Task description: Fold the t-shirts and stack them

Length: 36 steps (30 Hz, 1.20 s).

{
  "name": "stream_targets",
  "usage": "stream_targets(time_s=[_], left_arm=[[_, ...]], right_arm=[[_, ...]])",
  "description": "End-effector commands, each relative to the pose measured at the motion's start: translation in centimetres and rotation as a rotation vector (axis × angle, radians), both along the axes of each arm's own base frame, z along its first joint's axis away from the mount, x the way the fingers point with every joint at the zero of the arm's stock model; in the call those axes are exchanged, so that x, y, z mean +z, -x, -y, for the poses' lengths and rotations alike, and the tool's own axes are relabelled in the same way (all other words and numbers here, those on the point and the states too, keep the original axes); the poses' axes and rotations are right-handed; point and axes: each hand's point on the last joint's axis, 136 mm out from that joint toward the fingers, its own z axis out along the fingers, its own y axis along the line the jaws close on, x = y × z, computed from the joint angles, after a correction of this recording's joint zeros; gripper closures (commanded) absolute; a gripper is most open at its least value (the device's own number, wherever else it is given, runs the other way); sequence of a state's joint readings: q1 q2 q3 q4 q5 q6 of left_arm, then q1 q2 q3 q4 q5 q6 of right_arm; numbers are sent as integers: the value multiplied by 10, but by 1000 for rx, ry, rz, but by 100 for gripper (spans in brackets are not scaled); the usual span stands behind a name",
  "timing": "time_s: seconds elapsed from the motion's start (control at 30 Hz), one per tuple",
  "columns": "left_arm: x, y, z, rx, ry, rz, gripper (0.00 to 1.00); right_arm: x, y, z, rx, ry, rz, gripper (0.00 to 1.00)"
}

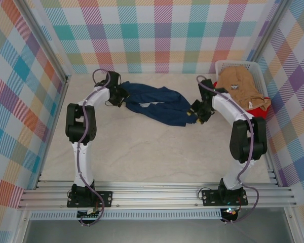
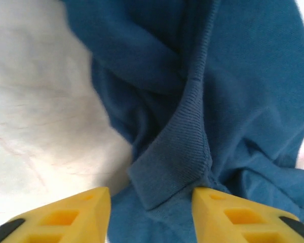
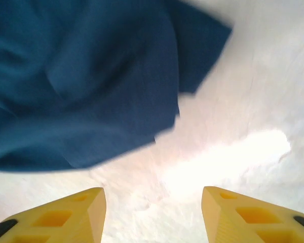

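Observation:
The navy blue t-shirt (image 1: 159, 105) lies crumpled on the table between the two arms. My left gripper (image 1: 123, 96) is at its left end. In the left wrist view the left gripper (image 2: 151, 195) stands open, and a ribbed band of the navy shirt (image 2: 175, 152) lies between the yellow fingers (image 2: 81, 215), touching the right one. My right gripper (image 1: 196, 112) is at the shirt's right end. It (image 3: 153, 195) is open over bare table, with the navy cloth's edge (image 3: 91, 101) just beyond the fingertips. A tan t-shirt (image 1: 240, 85) and a red one (image 1: 259, 109) sit in the basket.
The white plastic laundry basket (image 1: 233, 65) stands at the back right corner, close behind the right arm. Plaid walls close in the table on the left, back and right. Bare tabletop (image 1: 152, 152) stretches in front of the shirt toward the arm bases.

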<state>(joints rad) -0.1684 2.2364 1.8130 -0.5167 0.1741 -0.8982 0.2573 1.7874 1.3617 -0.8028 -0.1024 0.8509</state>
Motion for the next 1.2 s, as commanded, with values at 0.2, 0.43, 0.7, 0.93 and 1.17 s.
stream_targets(time_s=[0.2,0.43,0.7,0.93,1.17], left_arm=[[7,-17,12,-43,15,40,90],[52,-22,5,-20,-5,125,100],[83,-25,1,-15,3,173,100],[98,-24,-1,-5,4,191,100],[108,-23,-1,-2,11,210,100]], right_arm=[[-28,-16,-52,12,-125,63,50],[-58,-38,-37,-4,-7,19,57],[-57,-39,-35,-14,29,4,58],[-17,-13,-22,-12,72,75,55],[-42,-1,-28,-43,25,21,65]])
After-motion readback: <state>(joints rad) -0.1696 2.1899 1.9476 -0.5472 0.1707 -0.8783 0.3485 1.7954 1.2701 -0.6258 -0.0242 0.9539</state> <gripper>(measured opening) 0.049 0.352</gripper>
